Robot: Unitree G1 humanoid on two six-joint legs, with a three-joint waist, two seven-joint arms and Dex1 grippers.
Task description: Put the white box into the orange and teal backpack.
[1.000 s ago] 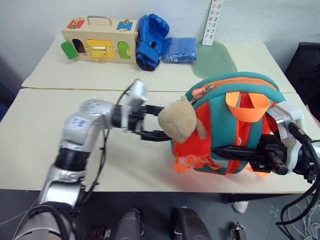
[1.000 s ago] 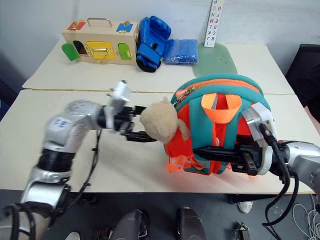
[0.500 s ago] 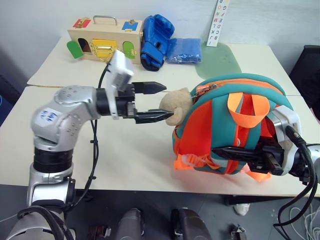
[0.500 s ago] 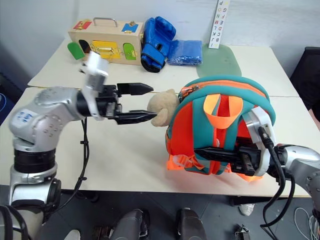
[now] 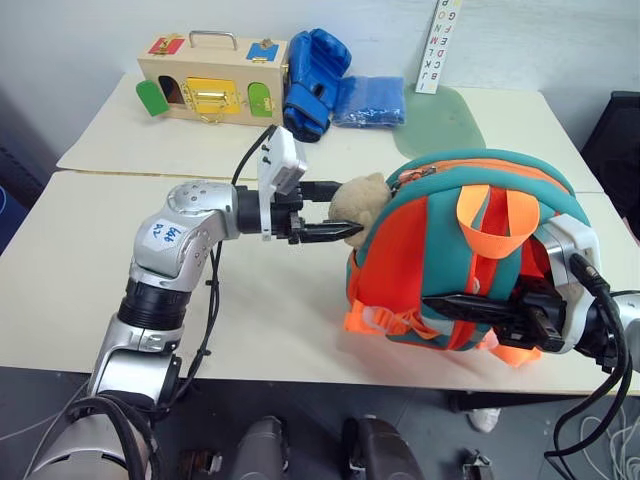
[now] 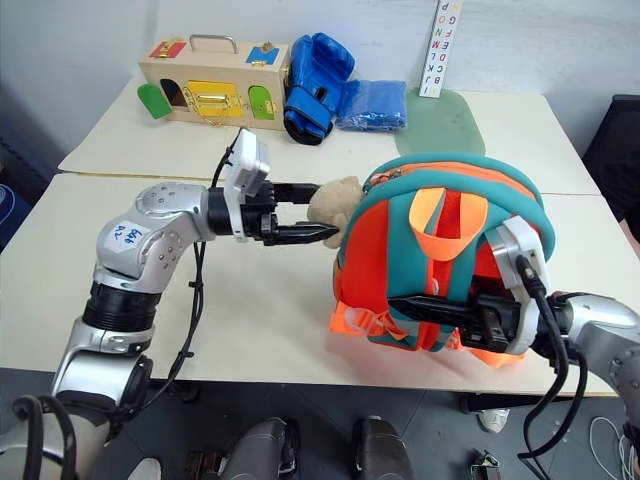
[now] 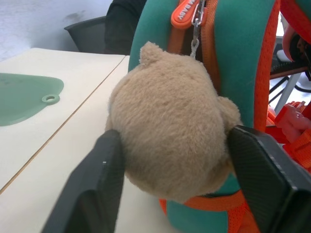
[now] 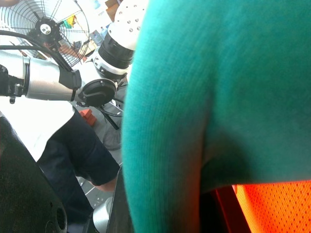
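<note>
The orange and teal backpack (image 5: 470, 250) stood upright on the near right part of the bench (image 5: 60, 260), its orange body banded in teal, an orange handle looped at the top and orange straps and buckles hanging at its near side. A tan plush animal (image 5: 358, 203) jutted from its left face, below an orange zip pull. The zip along the top looked closed, though its far end was hidden behind the pack's curve. No white box could be made out anywhere on the bench.

The left tool (image 5: 338, 211) reached in level from the left, its black fingers (image 7: 92, 184) set on either side of the plush head and touching its fur; whether they pinched it could not be told. Half a second before, those fingers had stood wider and short of the toy, and a second before they had sat lower, against its near side. The right tool (image 5: 455, 303) lay across the pack's near side with its fingers apart on either side of the teal fabric, much of it hidden behind straps, as it had been a second earlier.

At the far left a wooden latch box (image 5: 210, 80) sat beside a blue boxing glove (image 5: 312, 80).
</note>
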